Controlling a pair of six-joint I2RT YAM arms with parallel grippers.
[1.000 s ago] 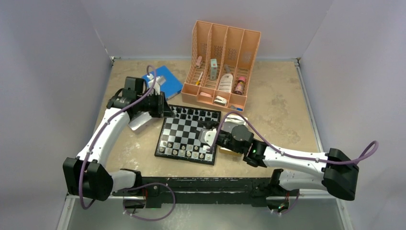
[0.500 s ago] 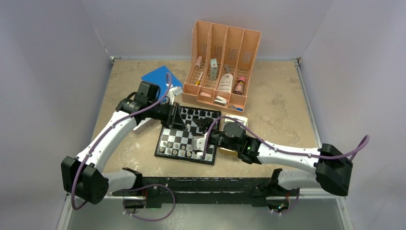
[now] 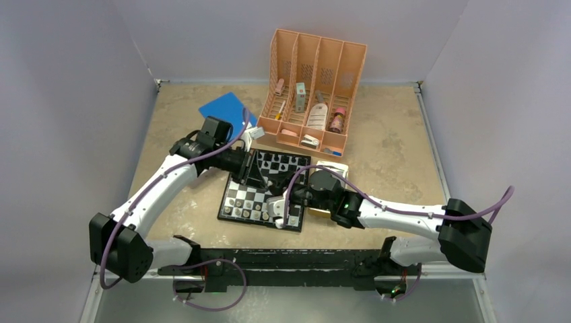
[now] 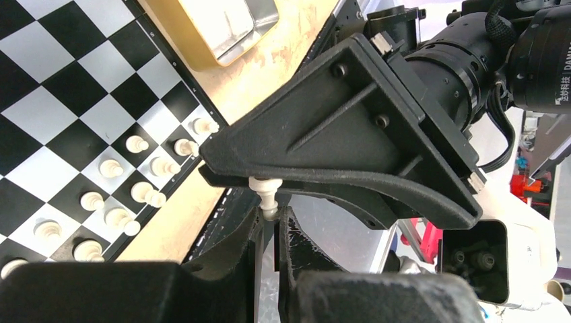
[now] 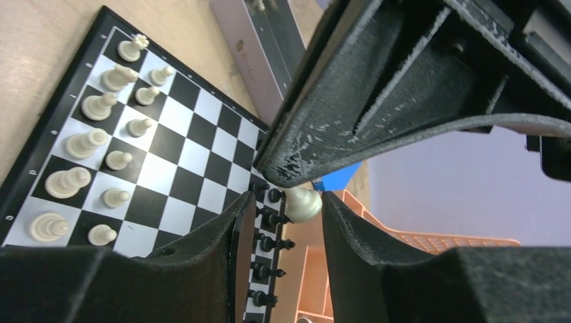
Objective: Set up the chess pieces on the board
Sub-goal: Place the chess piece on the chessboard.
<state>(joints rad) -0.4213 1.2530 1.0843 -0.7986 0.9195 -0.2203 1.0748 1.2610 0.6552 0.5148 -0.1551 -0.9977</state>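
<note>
White pawn (image 4: 268,200) is pinched in the left gripper (image 4: 271,218); right gripper (image 5: 288,202) jaws are held apart either side of it. Small items are kept in the organizer (image 3: 286,50) beyond.

In my left wrist view I read white characters "科技" on a black motor housing (image 4: 464,64), and beside it letters, possibly "DAMIA", cut off at the right.

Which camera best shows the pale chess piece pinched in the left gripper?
Right wrist: the pale piece shows large between the open fingers of the right gripper. Left wrist: the left gripper half buries it. From above, the grippers hide it.
</note>
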